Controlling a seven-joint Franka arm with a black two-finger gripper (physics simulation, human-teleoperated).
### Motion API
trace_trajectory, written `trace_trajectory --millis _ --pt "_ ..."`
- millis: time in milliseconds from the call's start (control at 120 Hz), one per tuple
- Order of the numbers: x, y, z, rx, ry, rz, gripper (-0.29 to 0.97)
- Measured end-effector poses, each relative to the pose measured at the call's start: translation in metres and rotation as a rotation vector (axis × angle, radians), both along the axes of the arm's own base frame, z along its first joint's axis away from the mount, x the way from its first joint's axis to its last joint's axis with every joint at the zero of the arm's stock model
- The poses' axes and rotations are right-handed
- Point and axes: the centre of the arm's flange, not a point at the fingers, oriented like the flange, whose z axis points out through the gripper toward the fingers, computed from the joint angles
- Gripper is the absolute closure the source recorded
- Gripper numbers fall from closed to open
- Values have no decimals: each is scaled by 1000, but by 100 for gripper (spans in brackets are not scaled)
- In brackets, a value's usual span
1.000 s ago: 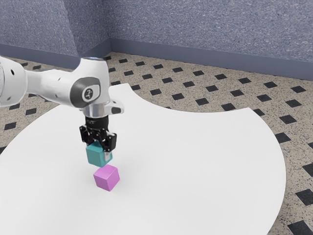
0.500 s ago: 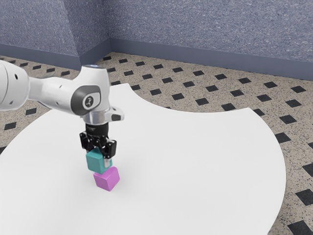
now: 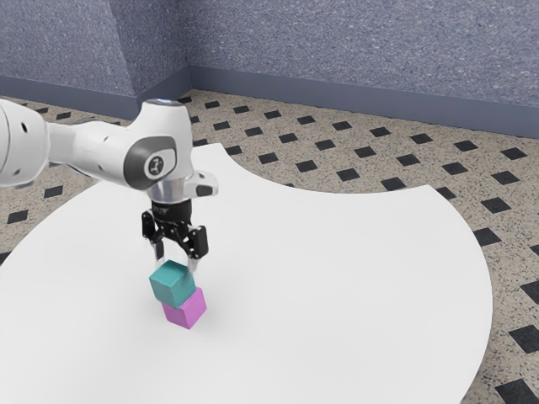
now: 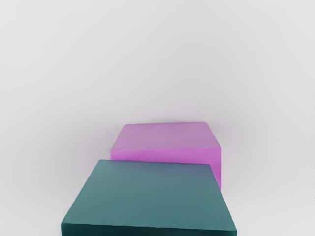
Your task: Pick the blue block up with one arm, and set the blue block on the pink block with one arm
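Side camera afar, wrist camera close above — both show pink block.

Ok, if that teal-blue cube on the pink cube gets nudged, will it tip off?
The teal-blue cube looks rigid, flat-faced and sharp-edged, so it would likely slide, not roll. It sits off-centre on the pink cube, overhanging one side, so a push that way may topple it.

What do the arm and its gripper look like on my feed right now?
The arm is glossy white with rounded links. The joint above the hand carries a round grey cap with a small white mark. The gripper is black, boxy and two-fingered.
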Motion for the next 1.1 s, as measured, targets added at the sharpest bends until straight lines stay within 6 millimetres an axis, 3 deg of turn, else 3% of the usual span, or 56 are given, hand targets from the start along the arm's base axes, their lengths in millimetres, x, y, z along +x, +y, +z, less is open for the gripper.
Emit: trace_trajectory --millis 217,417,583,658,783,1100 --pt "14 6 41 19 -64 -9 1" --pt "28 9 111 49 -151 -25 0" --pt "26 13 200 103 -250 -44 0" --pt "23 13 225 116 -254 -43 0" --pt "17 13 231 145 -213 -49 0" --pt "9 6 216 169 -137 -67 0"
